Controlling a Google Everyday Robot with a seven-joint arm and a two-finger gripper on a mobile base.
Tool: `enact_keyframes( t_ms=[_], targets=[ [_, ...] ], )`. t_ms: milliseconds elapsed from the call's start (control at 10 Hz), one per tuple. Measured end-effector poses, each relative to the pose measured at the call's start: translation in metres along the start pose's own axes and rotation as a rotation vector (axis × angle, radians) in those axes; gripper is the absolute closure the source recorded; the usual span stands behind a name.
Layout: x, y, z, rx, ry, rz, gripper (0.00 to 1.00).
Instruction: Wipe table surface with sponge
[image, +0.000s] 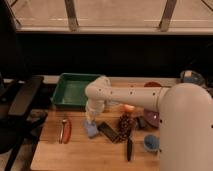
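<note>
The light-blue sponge (90, 129) lies on the tan wooden table surface (75, 155), a little in front of the green tray. My gripper (91, 120) comes straight down onto the sponge's top and is shut on it, pressing it on the wood. The white arm (130, 96) reaches in from the right across the table's middle. The fingertips are hidden behind the wrist and the sponge.
A green tray (73, 91) stands at the back left. A red-handled tool (65, 130) lies left of the sponge, a dark flat block (108, 132) right of it. A brown cone (125, 122), black tool (129, 148), blue disc (150, 142) and bowls (151, 118) sit right. A chair (22, 100) stands left.
</note>
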Motion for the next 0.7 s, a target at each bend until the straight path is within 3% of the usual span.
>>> enact_keyframes(
  t_ms=[300,500,700],
  targets=[
    [-0.013,0.027,0.007,-0.045,-0.006,-0.052,1.00],
    [0.000,0.058,0.016,-0.087,0.001,-0.102,1.00],
    [0.014,0.071,0.017,-0.112,0.003,-0.125,1.00]
  ],
)
